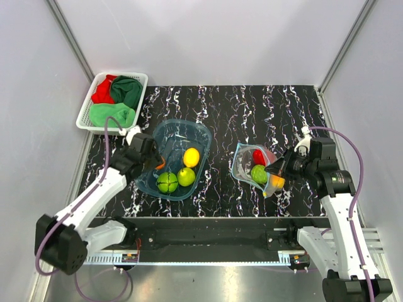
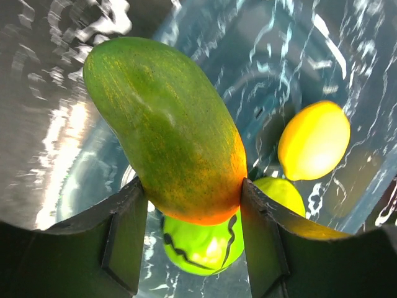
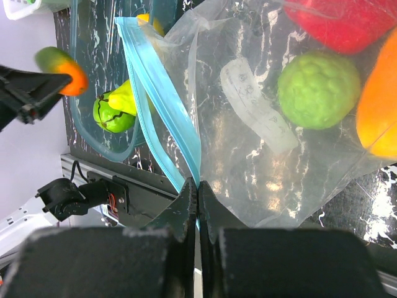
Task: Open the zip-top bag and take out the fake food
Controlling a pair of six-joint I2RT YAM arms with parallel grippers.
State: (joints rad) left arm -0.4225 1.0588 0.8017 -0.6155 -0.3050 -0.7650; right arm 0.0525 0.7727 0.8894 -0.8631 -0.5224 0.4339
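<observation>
The clear zip-top bag (image 1: 247,165) lies right of centre, its mouth toward the tub. It holds a red piece (image 1: 259,156), a green piece (image 1: 259,173) and an orange piece (image 1: 277,182). My right gripper (image 1: 275,168) is shut on the bag's edge by the teal zip strip (image 3: 161,87); the right wrist view shows its jaws (image 3: 198,186) pinched on the plastic. My left gripper (image 1: 155,165) is shut on a green and orange mango (image 2: 167,124) and holds it above the blue tub (image 1: 189,126). A lemon (image 2: 313,139) and a green pepper (image 2: 201,245) lie below it.
The tub holds a lemon (image 1: 191,156), a yellow-green fruit (image 1: 186,177) and a green pepper (image 1: 167,182). A white basket (image 1: 86,113) with red and green cloths stands at the back left. Grey walls enclose the table on three sides.
</observation>
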